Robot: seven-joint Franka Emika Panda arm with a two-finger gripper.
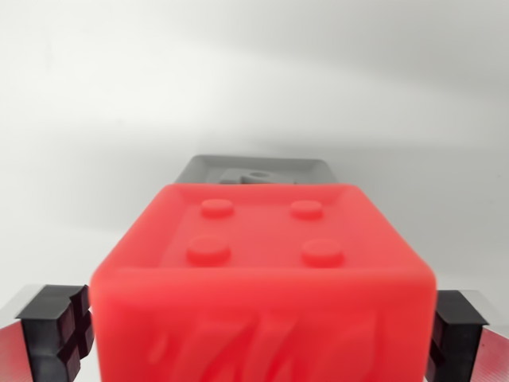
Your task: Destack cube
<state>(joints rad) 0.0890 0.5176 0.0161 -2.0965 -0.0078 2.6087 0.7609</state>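
A red cube [262, 270] with four round studs on its top face fills the lower middle of the wrist view. My gripper [262, 334] is open around it. The left black pad [60, 326] stands by the cube's left side and the right black pad [455, 330] by its right side. Beyond the red cube's far edge a grey cube [256, 169] shows only its top rim and a raised mark. The rest of the grey cube is hidden behind the red one. I cannot tell whether the two cubes touch.
A plain white surface [254, 87] spreads around and behind both cubes, with soft shadows across it.
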